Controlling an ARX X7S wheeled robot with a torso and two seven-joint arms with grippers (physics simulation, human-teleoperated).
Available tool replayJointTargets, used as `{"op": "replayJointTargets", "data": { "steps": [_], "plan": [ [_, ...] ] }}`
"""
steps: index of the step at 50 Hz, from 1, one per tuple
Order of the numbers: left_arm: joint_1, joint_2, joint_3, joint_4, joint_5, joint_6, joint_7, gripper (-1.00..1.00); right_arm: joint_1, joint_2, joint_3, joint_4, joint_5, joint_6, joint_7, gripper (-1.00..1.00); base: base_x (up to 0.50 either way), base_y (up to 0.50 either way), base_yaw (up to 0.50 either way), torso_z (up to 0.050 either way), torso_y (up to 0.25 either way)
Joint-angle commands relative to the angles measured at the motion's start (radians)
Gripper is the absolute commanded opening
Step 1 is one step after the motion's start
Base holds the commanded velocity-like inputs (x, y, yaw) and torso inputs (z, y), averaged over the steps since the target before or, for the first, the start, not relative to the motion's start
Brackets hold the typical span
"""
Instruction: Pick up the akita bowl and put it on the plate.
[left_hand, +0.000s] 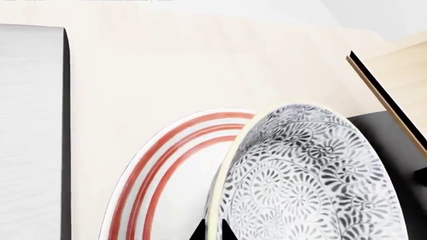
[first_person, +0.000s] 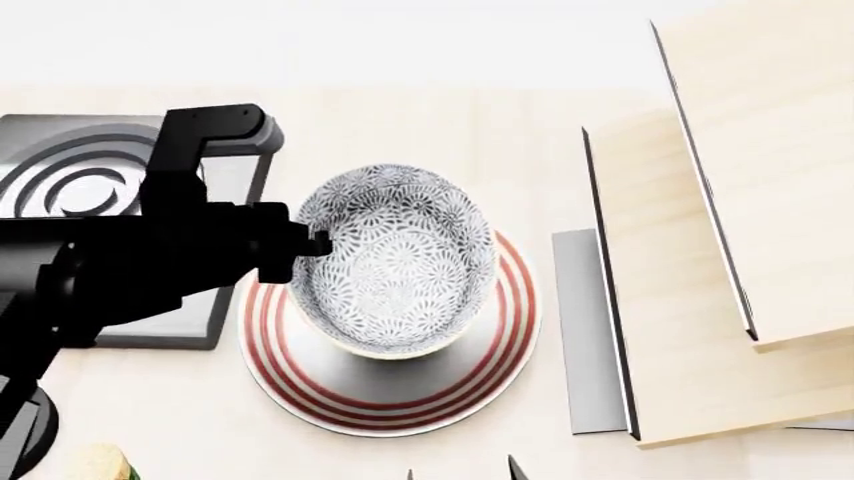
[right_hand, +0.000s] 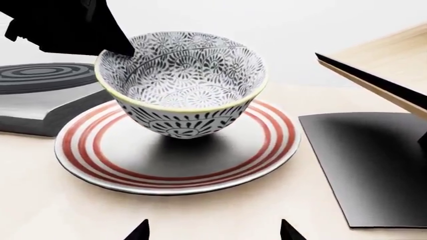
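Observation:
The akita bowl (first_person: 394, 265), white with a dense grey-black floral pattern, is held tilted over the middle of the red-ringed white plate (first_person: 507, 335). My left gripper (left_hand: 212, 231) is shut on the bowl's pale rim (left_hand: 215, 200), one finger inside and one outside. In the head view the left gripper (first_person: 314, 245) grips the bowl's left side. From the right wrist view the bowl (right_hand: 183, 80) throws a dark shadow on the plate (right_hand: 87, 150); I cannot tell whether its foot touches. My right gripper (right_hand: 213, 231) is open and holds nothing, near the plate's front edge.
A dark square stove burner (first_person: 67, 185) with raised rings lies left of the plate. Pale wooden boards (first_person: 667, 280) rise at the right above a grey mat (first_person: 587, 330). A small tan object (first_person: 100, 462) sits at the near left corner.

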Motion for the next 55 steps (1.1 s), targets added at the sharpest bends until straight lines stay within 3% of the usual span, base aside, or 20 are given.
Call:
{"op": "replayJointTargets", "data": {
  "steps": [1,19,27,36,37,55],
  "plan": [
    [0.012,0.011,-0.085,-0.003,0.053,-0.007,0.004,-1.00,-0.010,-0.008,-0.026,0.071,-0.011,0.054,0.012,1.00,0.00,0.00,0.00,0.000,0.000],
    [0.029,0.030,-0.262,-0.004,0.243,-0.021,0.033,-1.00,-0.009,-0.008,-0.031,0.080,-0.009,0.049,0.013,1.00,0.00,0.00,0.00,-0.002,-0.002],
    [0.024,0.031,-0.264,-0.003,0.249,-0.027,0.037,-1.00,-0.012,-0.005,-0.036,0.066,-0.010,0.057,0.016,1.00,0.00,0.00,0.00,-0.001,-0.003],
    [0.034,0.031,-0.191,-0.004,0.183,-0.022,0.025,-1.00,-0.008,-0.008,-0.036,0.087,-0.008,0.043,0.012,1.00,0.00,0.00,0.00,-0.002,-0.002],
    [0.034,0.031,-0.188,-0.004,0.181,-0.022,0.027,1.00,-0.007,-0.009,-0.036,0.089,-0.009,0.042,0.012,1.00,0.00,0.00,0.00,0.000,-0.011],
    [0.035,0.030,-0.264,-0.004,0.259,-0.023,0.041,1.00,0.000,-0.024,-0.049,0.131,-0.015,0.023,0.005,1.00,0.00,0.00,0.00,-0.002,-0.002]
  ]
}}
